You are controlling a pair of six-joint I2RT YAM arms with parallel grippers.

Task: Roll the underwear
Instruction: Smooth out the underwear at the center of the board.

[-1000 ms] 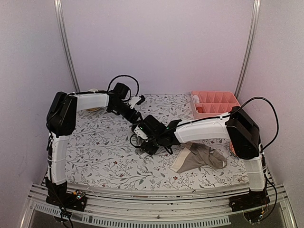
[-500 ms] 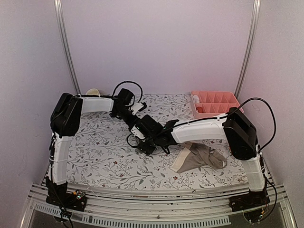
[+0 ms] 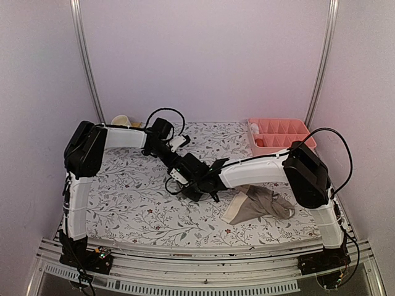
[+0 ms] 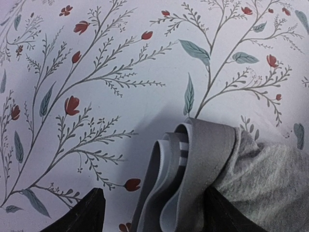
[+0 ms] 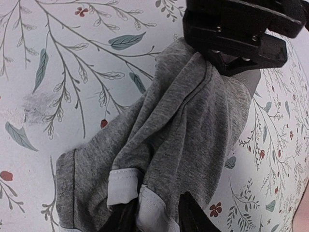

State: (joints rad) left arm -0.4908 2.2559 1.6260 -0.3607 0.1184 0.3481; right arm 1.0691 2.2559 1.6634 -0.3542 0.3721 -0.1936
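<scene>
Pale walls [image 3: 203,55] closed in the floral surface [image 3: 129,191] on the far, left and right sides, and a metal pole [image 3: 86,61] stood at each far corner. The widest open room lay on the near left, where bare print ran out to the edge. The far right corner held a pink tray [image 3: 279,126] with compartments, and a cream object [image 3: 121,119] sat at the far left edge behind the left arm [image 3: 120,135]. Both arms reached inward and met near the middle. The taupe brief [image 3: 259,203] lay crumpled on the near right, just on the near side of the right arm [image 3: 256,169], with its cream waistband [image 3: 233,213] toward the left, well apart from the tray. The grey brief [image 5: 183,121] lay at the middle of the surface between the two wrists, bunched into soft diagonal folds, with white edging [image 5: 123,186] at the right arm's end. At the other end it was folded over in layers, a smooth grey band [image 4: 207,154] wrapping heathered cloth. The left jaws stood wide and straddled that folded end. One finger [image 4: 84,215] was clear of the cloth over bare print, and the other [image 4: 227,212] was against the fabric. The right jaws stood close together, fingers [image 5: 193,215] nipped on the white-edged hem.
</scene>
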